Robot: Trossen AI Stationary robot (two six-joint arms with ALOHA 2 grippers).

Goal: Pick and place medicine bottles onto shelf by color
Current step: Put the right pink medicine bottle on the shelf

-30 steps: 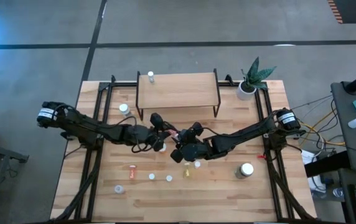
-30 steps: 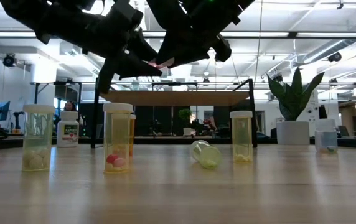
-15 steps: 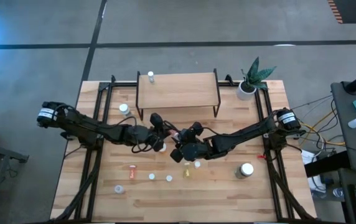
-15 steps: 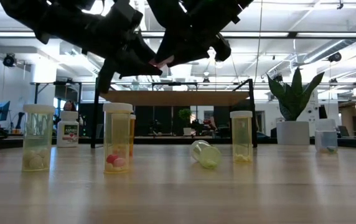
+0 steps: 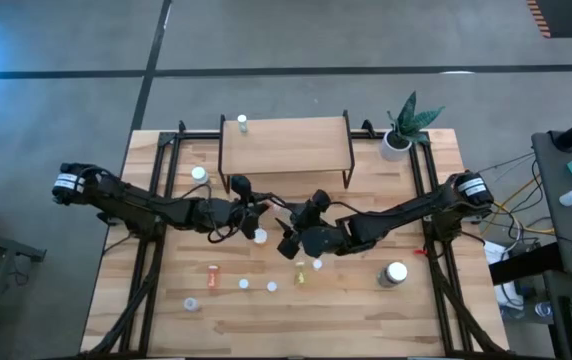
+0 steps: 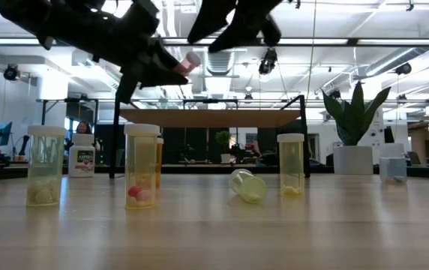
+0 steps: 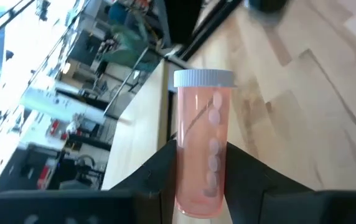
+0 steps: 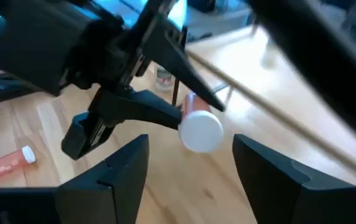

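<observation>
My left gripper [image 5: 250, 222] is shut on a pink medicine bottle [image 7: 203, 149] with a white cap [image 5: 259, 237], held in the air over the middle of the table, in front of the shelf [image 5: 286, 146]. My right gripper [image 5: 292, 238] is open just to its right, its fingers [image 8: 134, 167] standing apart on either side of the cap [image 8: 201, 130] without touching it. In the low view the bottle [image 6: 190, 61] is high above the table. A white-capped bottle [image 5: 241, 124] stands on the shelf's far left corner. My left gripper pinches the pink bottle's lower body [image 7: 198, 186] between its two fingers, which lie along it on opposite sides. The cap end [image 7: 204, 78] sticks out past the fingertips toward my right gripper. The bottle is lifted clear of the table, roughly level.
Several small bottles stand or lie near the table's front: an orange one [image 5: 213, 271], yellow ones [image 6: 141, 166] [image 6: 291, 165], one on its side [image 6: 248, 185]. A larger white-capped bottle [image 5: 397, 272] is at the right, a white one [image 5: 199, 174] left of the shelf, a potted plant [image 5: 404, 128] far right.
The two grippers were together at the pink bottle; now my right gripper has opened wider and risen. My left gripper keeps the bottle and has moved a little up and toward the table's left.
</observation>
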